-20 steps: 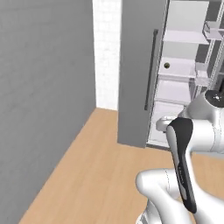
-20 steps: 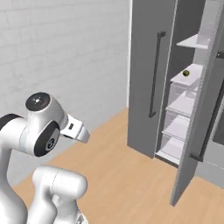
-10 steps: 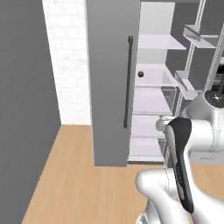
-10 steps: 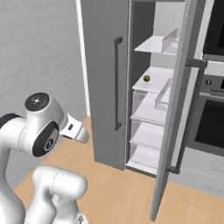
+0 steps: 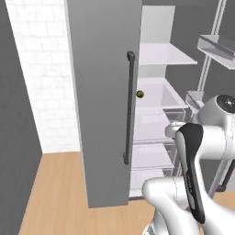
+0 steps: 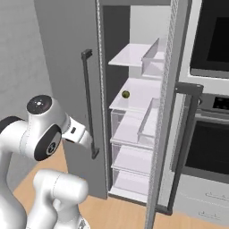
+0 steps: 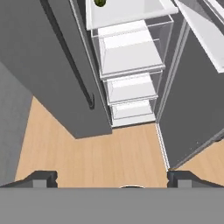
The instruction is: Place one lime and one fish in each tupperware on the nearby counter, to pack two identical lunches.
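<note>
Grey and tall, the matte-fronted fridge [image 5: 103, 92] is the landmark here, standing on a light-brown wood plank floor [image 7: 100, 155] that runs up to its foot. To the fridge's left in the left base view is a white brick-patterned wall [image 5: 41, 78], with a darker flat grey wall [image 5: 13, 151] nearer the camera. To the fridge's right in the right base view stands a built-in black-glass oven [image 6: 208, 134] set in pale cabinetry.

One fridge door is shut and carries a slim dark vertical bar handle [image 5: 129, 108]. The other grey door [image 6: 167, 107] is swung wide, its edge toward the right base camera, with clear bins on its inner side. Inside the fridge are white flat shelves [image 6: 134, 96] in the upper part and clear plastic drawers [image 7: 129, 54] stacked below them, down to just above the floor.

A small round dark-green lime [image 6: 126, 94] sits on a middle white shelf, close to the shut door's edge and above the clear drawers; in the left base view it shows just beside the bar handle [image 5: 140, 94], and in the hand view at the top edge [image 7: 100, 2].

The white arm rises in front of the fridge. Its hand [image 7: 111, 178] hangs above the floor, well apart from the fridge shelves, with its two dark finger tips [image 7: 41, 178] spread wide and nothing between them.
</note>
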Robot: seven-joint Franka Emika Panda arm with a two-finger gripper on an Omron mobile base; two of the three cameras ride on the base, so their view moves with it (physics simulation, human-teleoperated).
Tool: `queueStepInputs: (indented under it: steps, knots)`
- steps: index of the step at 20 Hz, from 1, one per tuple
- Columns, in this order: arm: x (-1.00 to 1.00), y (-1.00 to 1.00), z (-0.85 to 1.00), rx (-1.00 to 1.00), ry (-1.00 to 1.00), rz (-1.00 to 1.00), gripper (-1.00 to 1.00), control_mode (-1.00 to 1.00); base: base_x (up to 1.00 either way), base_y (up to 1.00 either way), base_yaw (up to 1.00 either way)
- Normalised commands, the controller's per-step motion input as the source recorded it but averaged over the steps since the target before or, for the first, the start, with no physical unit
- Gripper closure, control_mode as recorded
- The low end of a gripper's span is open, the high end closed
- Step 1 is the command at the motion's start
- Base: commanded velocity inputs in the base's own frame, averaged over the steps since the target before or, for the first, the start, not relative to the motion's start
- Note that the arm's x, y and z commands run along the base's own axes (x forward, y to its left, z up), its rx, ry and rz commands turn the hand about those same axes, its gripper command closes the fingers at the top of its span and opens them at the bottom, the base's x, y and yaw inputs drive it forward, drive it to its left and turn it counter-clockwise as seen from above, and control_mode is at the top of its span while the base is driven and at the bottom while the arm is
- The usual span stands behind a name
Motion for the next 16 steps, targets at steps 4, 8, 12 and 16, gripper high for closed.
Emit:
queueStepInputs:
  steps: [4, 8, 12, 16]
  knots:
    - [0.0, 0.0, 0.0, 0.0, 0.0, 0.0, -1.0, 1.0, 1.0, 0.0, -0.1]
    - [0.0, 0.0, 0.0, 0.0, 0.0, 0.0, -1.0, 1.0, 1.0, 0.0, -0.06]
    - [0.0, 0.0, 0.0, 0.0, 0.0, 0.0, -1.0, 1.0, 0.96, -0.07, 0.01]
    - [0.91, -0.09, -0.26, 0.0, -0.03, 0.04, -1.0, -1.0, 0.0, 0.0, 0.0]
